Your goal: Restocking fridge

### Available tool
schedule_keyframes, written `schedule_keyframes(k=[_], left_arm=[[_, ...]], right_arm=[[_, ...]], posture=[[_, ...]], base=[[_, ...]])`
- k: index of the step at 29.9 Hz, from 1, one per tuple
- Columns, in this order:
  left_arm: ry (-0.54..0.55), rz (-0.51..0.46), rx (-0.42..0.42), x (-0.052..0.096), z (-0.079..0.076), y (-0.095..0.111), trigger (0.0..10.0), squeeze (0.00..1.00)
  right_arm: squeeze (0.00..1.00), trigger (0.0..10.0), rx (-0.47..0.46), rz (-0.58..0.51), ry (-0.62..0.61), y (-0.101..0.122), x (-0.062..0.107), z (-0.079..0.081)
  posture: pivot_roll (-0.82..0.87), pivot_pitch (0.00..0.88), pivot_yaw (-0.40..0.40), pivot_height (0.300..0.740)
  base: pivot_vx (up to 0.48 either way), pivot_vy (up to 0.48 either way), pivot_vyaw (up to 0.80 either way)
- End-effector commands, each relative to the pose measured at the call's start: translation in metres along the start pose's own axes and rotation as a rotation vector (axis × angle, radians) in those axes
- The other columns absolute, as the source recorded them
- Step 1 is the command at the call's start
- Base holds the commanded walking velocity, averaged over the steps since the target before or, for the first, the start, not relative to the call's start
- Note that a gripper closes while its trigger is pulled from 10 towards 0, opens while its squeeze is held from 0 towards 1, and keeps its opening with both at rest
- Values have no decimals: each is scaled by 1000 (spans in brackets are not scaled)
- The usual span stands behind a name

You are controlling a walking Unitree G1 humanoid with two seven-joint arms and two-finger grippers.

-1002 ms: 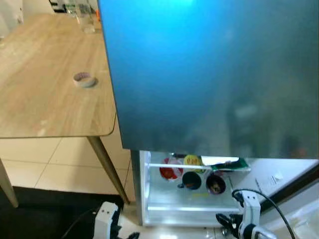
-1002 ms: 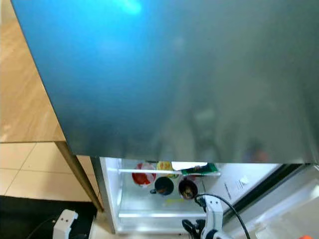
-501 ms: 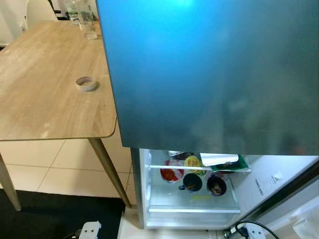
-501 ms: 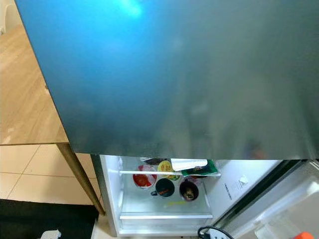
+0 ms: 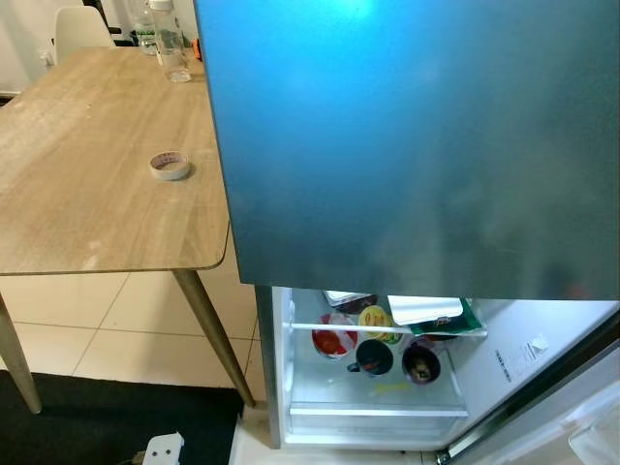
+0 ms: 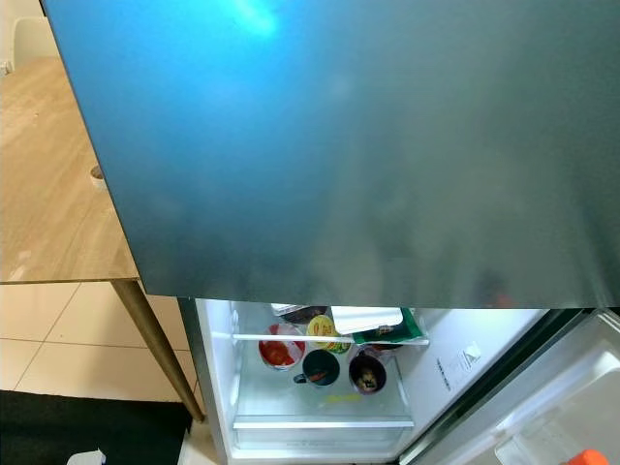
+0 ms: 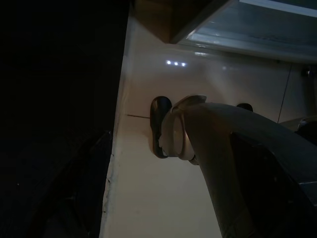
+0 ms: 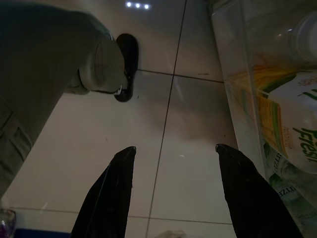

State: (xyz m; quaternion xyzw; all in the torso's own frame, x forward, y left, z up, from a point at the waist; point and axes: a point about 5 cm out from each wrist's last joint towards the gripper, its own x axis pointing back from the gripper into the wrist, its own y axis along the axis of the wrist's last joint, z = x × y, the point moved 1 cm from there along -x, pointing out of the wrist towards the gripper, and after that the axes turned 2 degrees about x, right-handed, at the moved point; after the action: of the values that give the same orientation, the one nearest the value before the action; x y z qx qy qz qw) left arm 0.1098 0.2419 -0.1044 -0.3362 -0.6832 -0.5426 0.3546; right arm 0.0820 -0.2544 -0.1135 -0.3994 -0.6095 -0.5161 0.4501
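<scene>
The fridge [image 5: 407,145] stands before me, its blue-grey upper front closed. Its lower compartment [image 5: 378,397] is open and lit. Under its glass shelf [image 5: 320,326] sit a red bowl [image 5: 330,340], a yellow-lidded tub [image 5: 374,317] and two dark cups [image 5: 374,356]. A white packet [image 5: 424,308] and a green packet [image 5: 463,320] lie on the shelf. My right gripper [image 8: 176,148] hangs open over the tiled floor, beside a clear door bin holding a juice carton [image 8: 292,124]. A white part of my left arm [image 5: 163,449] shows low down.
A wooden table [image 5: 97,213] stands left of the fridge with a tape roll [image 5: 170,166], a glass and a bottle [image 5: 165,24]. The open fridge door [image 6: 542,407] swings out at lower right. My own legs and dark feet [image 8: 126,64] are near both wrists.
The camera has tilted up a little. Both arms have dropped: the right arm with its cable left the bottom edge, and the left one sank to the edge.
</scene>
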Motion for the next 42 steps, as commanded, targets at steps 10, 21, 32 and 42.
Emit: schedule_keyframes(k=[10, 21, 32, 42], left_arm=[[-2, 57, 15, 0, -1, -10, 10000, 0], [-7, 69, 20, -1, -8, -14, 10000, 0], [-10, 76, 28, -2, -10, -16, 10000, 0], [-17, 77, 29, -2, -11, -16, 10000, 0]], right_arm=[[0, 10000, 28, 36, 1, -7, -1, 4], [0, 10000, 40, 59, -10, -10, 1, -2], [0, 10000, 42, 58, -3, -9, 1, 0], [0, 10000, 42, 60, -1, -11, 1, 0]], posture=[[65, 0, -48, 740], [59, 0, -53, 740], [58, 0, -55, 740], [51, 0, -59, 740]], base=[[0, 0, 0], [-255, 0, 0], [-297, 0, 0], [-312, 0, 0]])
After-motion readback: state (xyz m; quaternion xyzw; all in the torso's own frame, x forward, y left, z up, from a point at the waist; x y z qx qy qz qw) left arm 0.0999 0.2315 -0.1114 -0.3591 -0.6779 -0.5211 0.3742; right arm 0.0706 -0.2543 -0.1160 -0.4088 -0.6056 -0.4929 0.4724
